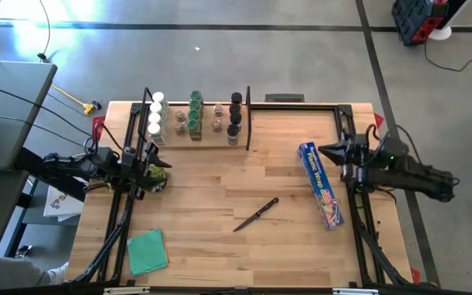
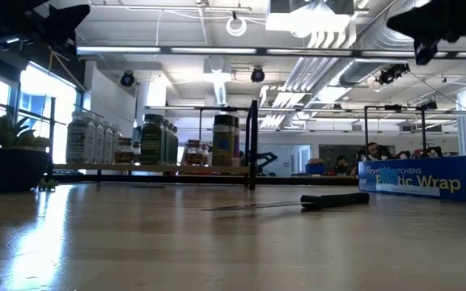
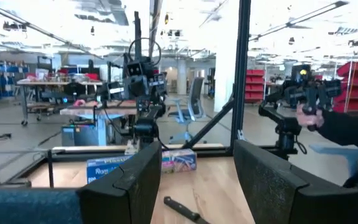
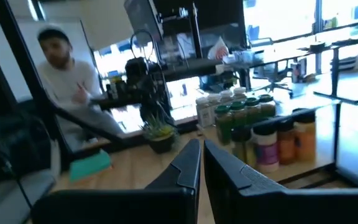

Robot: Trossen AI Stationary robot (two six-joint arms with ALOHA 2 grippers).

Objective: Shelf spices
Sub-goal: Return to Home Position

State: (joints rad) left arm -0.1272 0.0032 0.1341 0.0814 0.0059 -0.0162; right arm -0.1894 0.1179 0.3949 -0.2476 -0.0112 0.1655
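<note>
The spices (image 1: 195,119) are several small jars with white, green and black caps. They stand in rows on the pale wooden shelf (image 1: 188,138), between its black upright rods, at the table's far left; they also show in the low view (image 2: 156,139) and the right wrist view (image 4: 260,127). My left gripper (image 1: 150,168) hangs open over the table's left edge, near the shelf's left end, with nothing between its fingers (image 3: 197,155). My right gripper (image 1: 326,152) is shut and empty (image 4: 202,146). It is raised at the table's right side and points toward the shelf.
A blue plastic wrap box (image 1: 320,184) lies at the right, below my right gripper. A dark-handled knife (image 1: 256,215) lies mid-table. A green cloth (image 1: 147,250) lies near left. A small potted plant (image 1: 157,175) sits beside my left gripper. A person (image 4: 67,68) is beyond the table's left side.
</note>
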